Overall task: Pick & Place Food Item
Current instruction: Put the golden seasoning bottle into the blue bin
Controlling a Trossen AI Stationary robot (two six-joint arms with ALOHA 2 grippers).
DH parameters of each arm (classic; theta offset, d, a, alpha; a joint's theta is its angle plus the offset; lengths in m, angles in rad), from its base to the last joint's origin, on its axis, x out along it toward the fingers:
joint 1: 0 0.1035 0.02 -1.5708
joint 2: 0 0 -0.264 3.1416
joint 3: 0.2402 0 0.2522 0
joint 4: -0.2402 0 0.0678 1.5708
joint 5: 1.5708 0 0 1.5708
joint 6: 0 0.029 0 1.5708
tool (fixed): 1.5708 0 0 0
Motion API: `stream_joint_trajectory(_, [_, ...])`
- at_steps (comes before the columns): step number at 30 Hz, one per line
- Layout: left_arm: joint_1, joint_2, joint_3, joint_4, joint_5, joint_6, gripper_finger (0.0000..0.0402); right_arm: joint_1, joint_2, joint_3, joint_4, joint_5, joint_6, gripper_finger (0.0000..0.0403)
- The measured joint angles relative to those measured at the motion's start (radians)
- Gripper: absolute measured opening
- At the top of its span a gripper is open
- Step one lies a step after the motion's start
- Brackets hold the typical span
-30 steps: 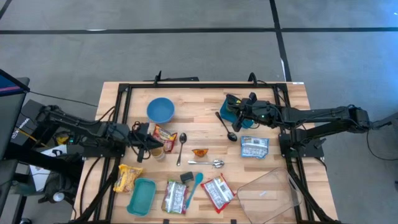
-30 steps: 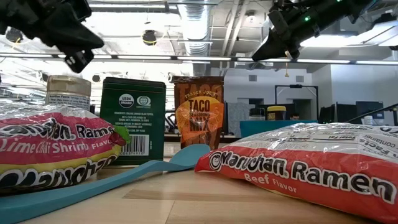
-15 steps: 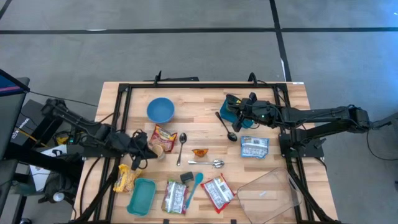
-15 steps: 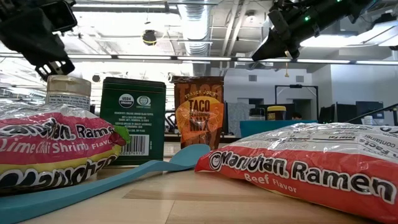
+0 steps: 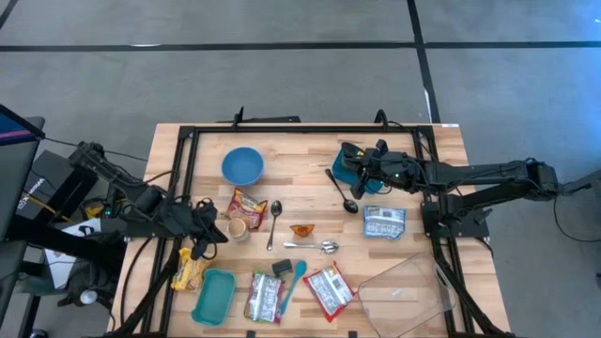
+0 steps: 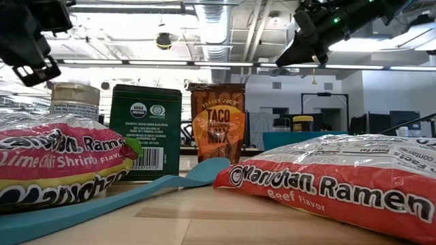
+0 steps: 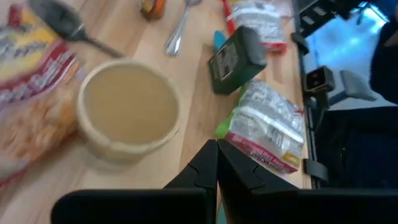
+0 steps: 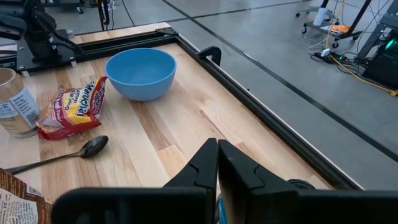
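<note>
The wooden slat table (image 5: 310, 188) has a black metal frame along its edges; its near right corner lies under a clear plastic tray (image 5: 399, 291) that is hard to make out against the wood. The left arm hides part of the table's left side, and its gripper (image 5: 208, 230) hangs with fingers pressed together, holding nothing, just beside a round jar (image 5: 237, 229) with a pale flat lid. From the low camera the jar's base is cut off behind a crinkly pink ramen packet (image 6: 65, 163). The right gripper (image 5: 357, 167) is also pressed shut and empty, hanging over a teal object it mostly covers, so its shape cannot be told. A smooth blue bowl (image 5: 242, 166) sits toward the far left. A boxy green tin (image 6: 146, 141) stands upright by a glossy orange taco seasoning pouch (image 6: 218, 124). A steel spoon (image 5: 274, 218) lies right of the jar.
</note>
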Motion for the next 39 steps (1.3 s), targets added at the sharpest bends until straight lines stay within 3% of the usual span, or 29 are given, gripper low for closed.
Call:
stream_joint_trajectory(8, [-0.038, 0.049, 0.001, -0.165, 0.000, -0.187, 0.0000, 0.000, 0.000, 0.000, -0.002, 0.000, 0.000, 0.0006])
stream_joint_trajectory(23, [-0.038, 0.381, -0.006, -0.133, -0.007, -0.104, 0.0000, 0.000, 0.000, 0.000, -0.003, 0.000, 0.000, 0.0006])
stream_joint_trajectory(30, [-0.038, 0.366, -0.006, -0.108, -0.014, 0.026, 0.0000, 0.000, 0.000, 0.000, -0.004, 0.000, 0.000, 0.0006])
stream_joint_trajectory(35, [-0.038, 0.317, -0.007, -0.097, -0.087, 0.066, 0.0000, 0.000, 0.000, 0.000, -0.004, -0.001, 0.000, 0.0006])
stream_joint_trajectory(39, [-0.038, 0.299, -0.056, 0.022, -0.087, 0.123, 0.0000, 0.000, 0.000, 0.000, -0.004, -0.007, 0.001, 0.0006])
